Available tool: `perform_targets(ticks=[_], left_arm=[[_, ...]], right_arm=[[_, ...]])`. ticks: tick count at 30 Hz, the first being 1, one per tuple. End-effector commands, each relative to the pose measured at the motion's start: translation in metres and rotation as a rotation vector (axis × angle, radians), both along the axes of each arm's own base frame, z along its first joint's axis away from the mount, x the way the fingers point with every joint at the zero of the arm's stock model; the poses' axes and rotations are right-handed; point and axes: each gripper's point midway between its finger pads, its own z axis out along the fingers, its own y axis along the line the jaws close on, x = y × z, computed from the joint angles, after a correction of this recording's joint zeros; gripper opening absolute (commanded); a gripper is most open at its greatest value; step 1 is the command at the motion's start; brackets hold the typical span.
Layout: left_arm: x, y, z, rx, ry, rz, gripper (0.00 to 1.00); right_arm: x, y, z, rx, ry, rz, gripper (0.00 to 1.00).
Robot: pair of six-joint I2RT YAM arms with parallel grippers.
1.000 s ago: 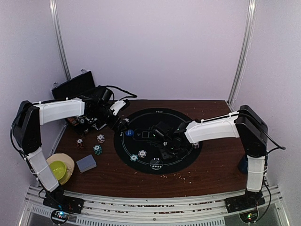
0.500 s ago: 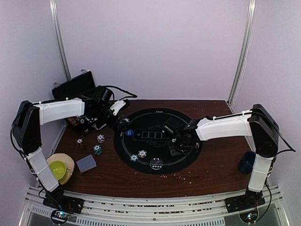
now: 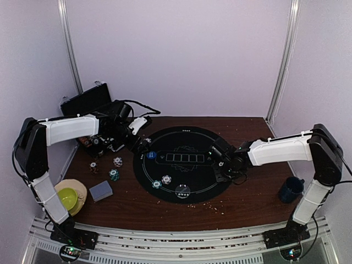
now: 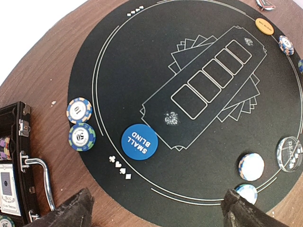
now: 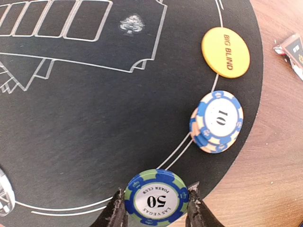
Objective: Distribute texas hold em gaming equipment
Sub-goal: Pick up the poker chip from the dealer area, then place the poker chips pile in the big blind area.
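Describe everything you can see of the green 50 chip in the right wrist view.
The green chip is round, with blue rim stripes and a white centre printed 50, Las Vegas Poker Club. It looks like hard plastic. It is held face up above the edge of the black mat, over the white border lines. The right gripper straddles it, a dark finger close at each side; they pinch it.

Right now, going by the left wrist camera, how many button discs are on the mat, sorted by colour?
Blue small blind button: 1
Orange big blind button: 1
Clear dealer button: 1
Total: 3
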Motion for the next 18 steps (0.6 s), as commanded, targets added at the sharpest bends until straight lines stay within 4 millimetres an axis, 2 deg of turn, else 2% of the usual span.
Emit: perform_targets(ticks=[1, 18], left_arm=[[0.006, -0.003, -0.004, -0.010, -0.007, 0.001, 0.98], [0.006, -0.003, -0.005, -0.009, -0.004, 0.002, 0.98]], right_arm=[[0.006, -0.008, 0.002, 0.014, -0.031, -0.029, 0.32], [0.015, -0.026, -0.009, 0.013, -0.019, -0.061, 0.32]])
